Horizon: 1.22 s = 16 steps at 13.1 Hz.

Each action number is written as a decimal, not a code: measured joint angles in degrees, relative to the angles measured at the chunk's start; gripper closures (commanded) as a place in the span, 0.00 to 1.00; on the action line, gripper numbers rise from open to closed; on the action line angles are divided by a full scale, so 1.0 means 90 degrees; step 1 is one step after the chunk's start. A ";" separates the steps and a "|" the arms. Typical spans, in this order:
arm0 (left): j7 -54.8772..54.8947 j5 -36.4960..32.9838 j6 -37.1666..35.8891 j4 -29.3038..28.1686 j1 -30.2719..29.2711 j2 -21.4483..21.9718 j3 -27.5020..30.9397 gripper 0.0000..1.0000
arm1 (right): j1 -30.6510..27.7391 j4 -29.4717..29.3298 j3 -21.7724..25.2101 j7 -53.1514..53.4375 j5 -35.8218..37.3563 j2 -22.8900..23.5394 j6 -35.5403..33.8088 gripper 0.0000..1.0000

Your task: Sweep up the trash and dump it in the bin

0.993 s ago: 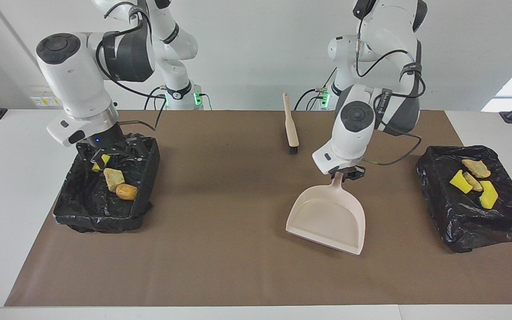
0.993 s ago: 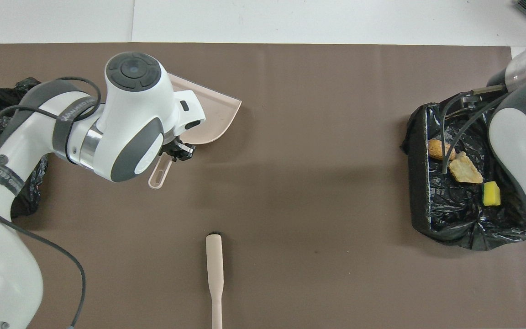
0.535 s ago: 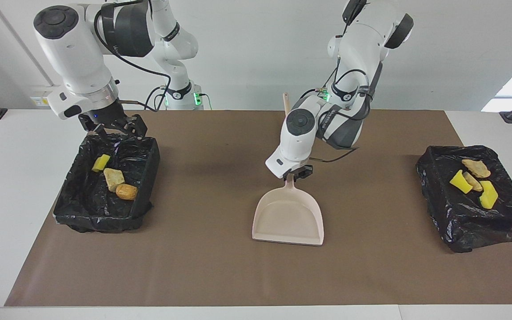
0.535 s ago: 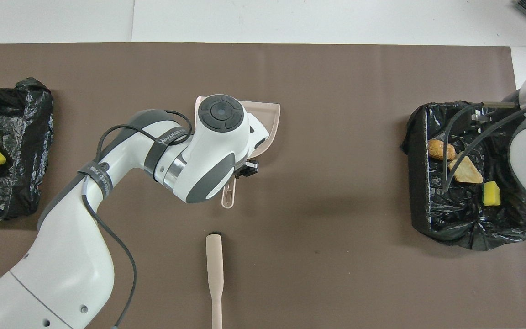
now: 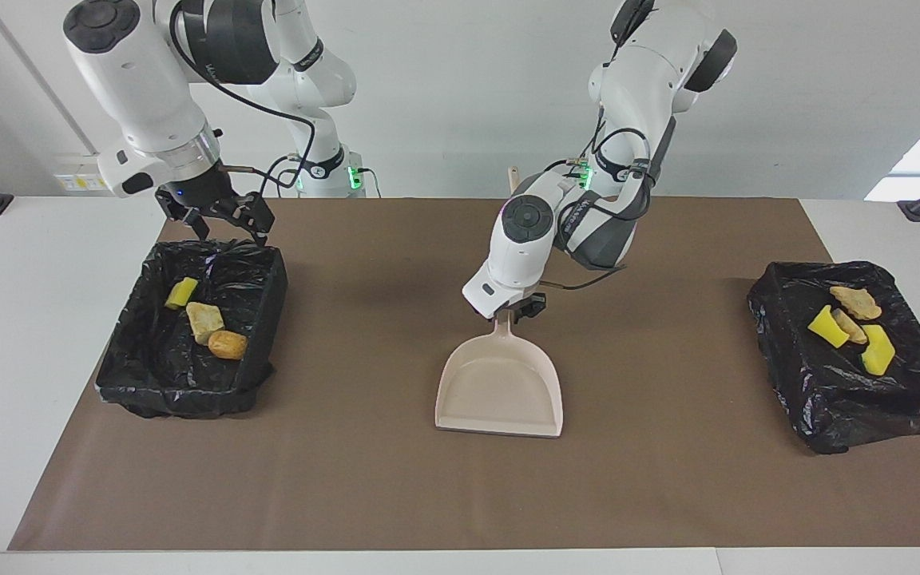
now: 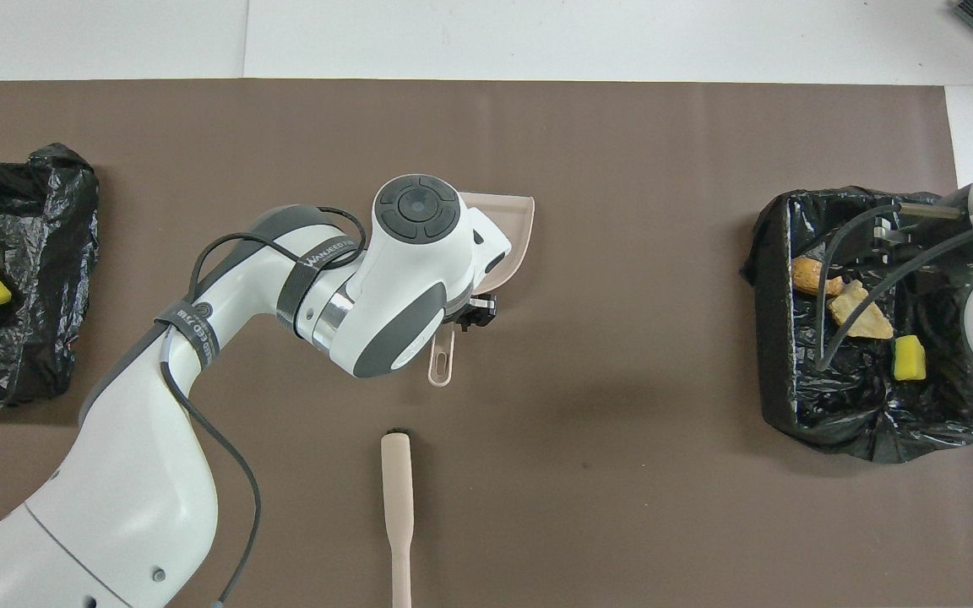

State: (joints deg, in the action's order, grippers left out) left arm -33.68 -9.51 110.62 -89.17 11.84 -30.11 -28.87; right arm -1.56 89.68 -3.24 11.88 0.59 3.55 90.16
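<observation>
Trash lumps [image 5: 206, 321] — yellow sponge, beige rock, orange-brown piece — are lying in black-lined bin [image 5: 264, 275] at right arm's end; four more [image 5: 850, 325] in black-bagged bin [image 5: 779, 319] at left arm's end. Right gripper [image 5: 220, 222] is hanging over its bin, jaws wide, empty. Left gripper [image 5: 517, 309] is sitting at beige plastic dustpan [image 5: 500, 391] handle mid-table; can't tell jaws.

Robot lab, two white robot arms [image 5: 148, 88] bolted at one end of a white counter [image 5: 21, 335], plain white wall [image 5: 444, 80], brown paper sheet [image 5: 396, 479] spread on top, loose cables, green status lights glowing at the bases
</observation>
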 measured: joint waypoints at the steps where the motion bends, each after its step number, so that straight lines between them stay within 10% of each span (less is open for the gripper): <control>1: 0.0002 0.0000 -0.0016 0.0032 -0.0019 0.0131 0.0023 0.00 | 0.0000 -0.0004 -0.0002 0.0000 0.0000 -0.0012 0.0015 0.00; 16: 0.4100 0.1169 -0.2318 -0.0044 -0.0596 0.3311 0.2938 0.00 | -0.0015 -0.0097 0.0021 -0.0425 0.0012 -0.0391 -0.0394 0.00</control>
State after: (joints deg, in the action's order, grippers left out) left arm 3.22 1.01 89.76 -89.57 6.48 -0.32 -2.43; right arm -1.69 88.81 -3.05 8.05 0.70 0.04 86.61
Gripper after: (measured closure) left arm 0.000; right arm 0.000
